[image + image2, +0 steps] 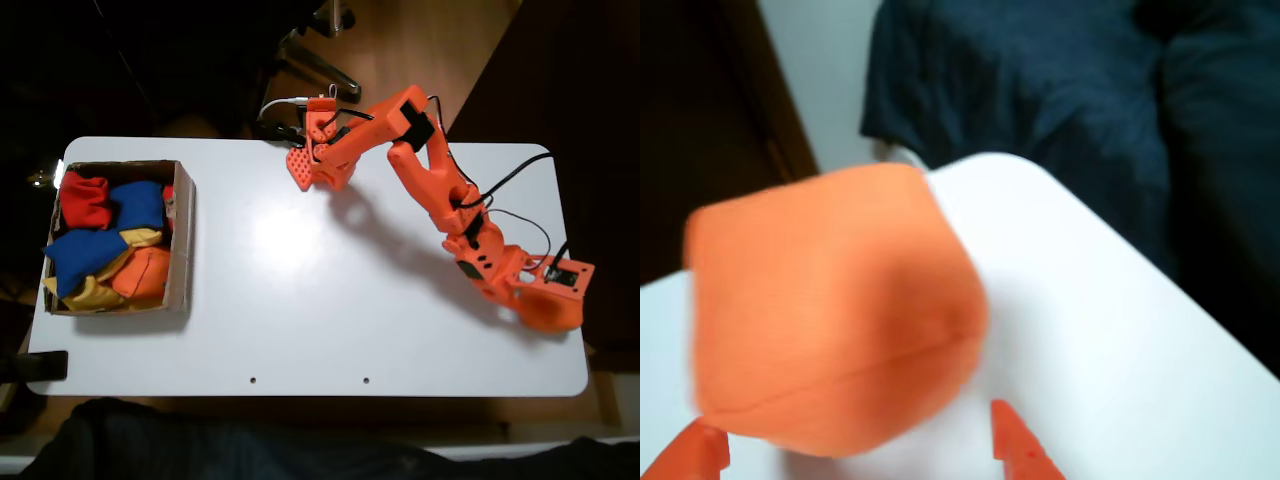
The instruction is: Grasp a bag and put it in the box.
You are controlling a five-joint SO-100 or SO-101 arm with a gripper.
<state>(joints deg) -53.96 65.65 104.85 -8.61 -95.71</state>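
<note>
While gripper (855, 450) gapes, bag (830, 310) lies between.

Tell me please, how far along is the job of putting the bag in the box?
Done: the box already holds several bags, one of them orange. In hand: in the wrist view an orange bag, blurred, sits just ahead of the open gripper, not clamped. Left: grasp it, carry it to the box, release.
</note>
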